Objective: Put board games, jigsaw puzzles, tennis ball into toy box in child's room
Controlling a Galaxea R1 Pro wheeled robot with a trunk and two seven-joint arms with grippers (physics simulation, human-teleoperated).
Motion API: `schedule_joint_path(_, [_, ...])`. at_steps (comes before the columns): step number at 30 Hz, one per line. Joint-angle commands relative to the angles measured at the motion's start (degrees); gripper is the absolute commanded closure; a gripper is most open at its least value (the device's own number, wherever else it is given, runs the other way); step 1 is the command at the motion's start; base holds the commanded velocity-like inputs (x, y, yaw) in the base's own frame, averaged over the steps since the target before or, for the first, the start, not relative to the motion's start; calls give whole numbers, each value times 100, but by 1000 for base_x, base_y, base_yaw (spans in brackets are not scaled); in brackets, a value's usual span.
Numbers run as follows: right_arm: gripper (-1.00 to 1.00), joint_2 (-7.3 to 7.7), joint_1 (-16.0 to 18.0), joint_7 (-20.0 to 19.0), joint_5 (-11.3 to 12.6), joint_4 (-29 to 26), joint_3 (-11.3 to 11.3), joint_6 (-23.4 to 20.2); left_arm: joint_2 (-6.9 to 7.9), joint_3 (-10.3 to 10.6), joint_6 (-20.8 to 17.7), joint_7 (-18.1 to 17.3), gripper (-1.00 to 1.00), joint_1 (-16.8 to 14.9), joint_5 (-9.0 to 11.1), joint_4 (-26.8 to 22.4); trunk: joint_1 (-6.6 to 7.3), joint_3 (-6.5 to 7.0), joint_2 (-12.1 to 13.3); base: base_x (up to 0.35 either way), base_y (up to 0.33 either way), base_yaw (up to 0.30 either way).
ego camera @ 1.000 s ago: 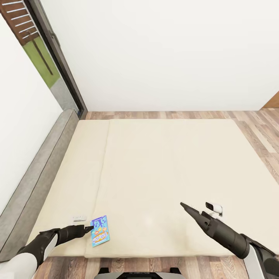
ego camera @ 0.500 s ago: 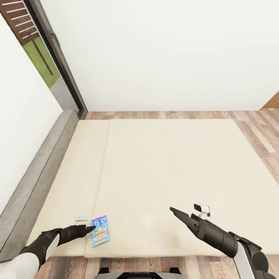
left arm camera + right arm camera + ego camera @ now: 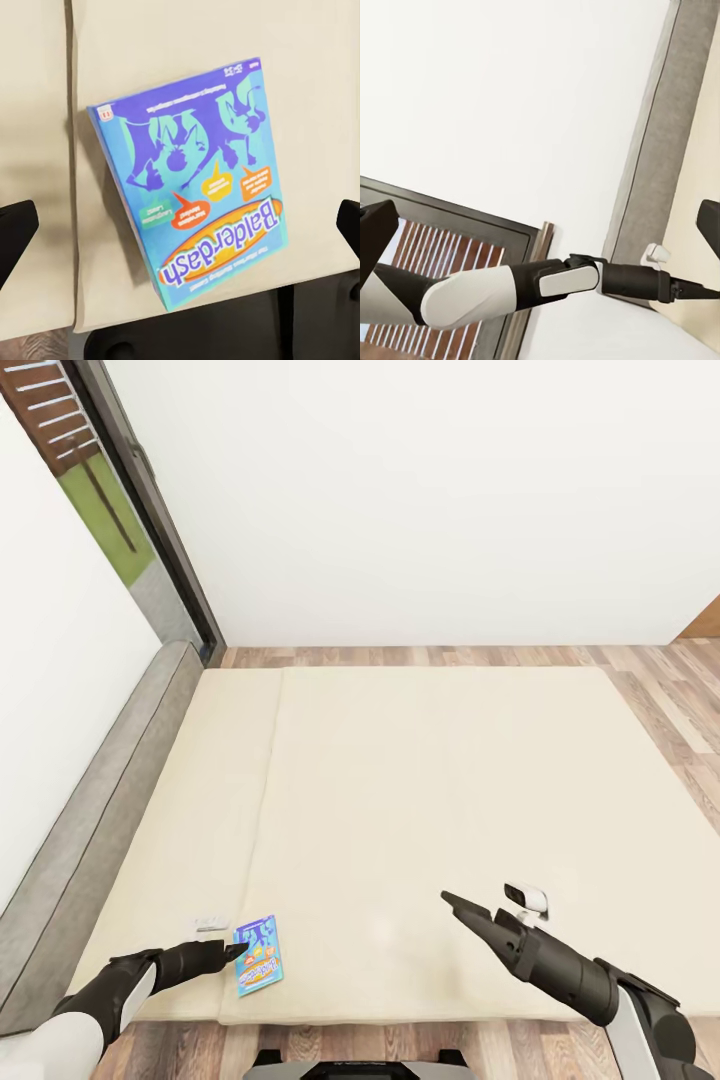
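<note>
I am looking down from the robot's head onto the bed [image 3: 420, 800], a wide beige mattress with a grey frame along its left side, set on a wood-plank floor against a white wall. One board game [image 3: 257, 955], a blue flat box, lies face up on the mattress close to the near left corner, just beside a seam in the mattress. My left gripper [image 3: 235, 951] reaches in from the lower left and its dark tip sits right at the box's left edge; from the head camera I cannot tell whether it touches. In the left wrist camera the same blue box [image 3: 191, 191] lies between the two black fingertips [image 3: 13, 236], which stand wide apart at the picture's edges, so this gripper is spread open around the box without clamping it. The lettering on the lid reads Balderdash. My right gripper [image 3: 452, 903] hovers above the mattress at the lower right, well apart from the box. Its wrist camera shows its two fingertips [image 3: 375, 232] far apart, open and holding nothing, with the left arm [image 3: 532, 289] stretched across in front of the grey frame
</note>
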State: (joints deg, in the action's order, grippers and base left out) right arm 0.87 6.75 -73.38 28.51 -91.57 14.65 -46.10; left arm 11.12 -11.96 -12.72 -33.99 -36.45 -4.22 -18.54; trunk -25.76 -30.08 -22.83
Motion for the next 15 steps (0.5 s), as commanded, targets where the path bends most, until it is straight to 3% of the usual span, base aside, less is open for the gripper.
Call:
schedule_joint_path(1, [-100, 5, 2, -5, 21, -1, 1, -42, -4, -49, -42, -36, -100, -2, -44, -9, -3, -14, -9, 0, 0, 0])
schedule_joint_path(15, [-100, 41, 2, -9, 23, -1, -3, -40, -8, -52, -35, -37, -100, -2, -37, -67, -3, -128, -9, 0, 0, 0])
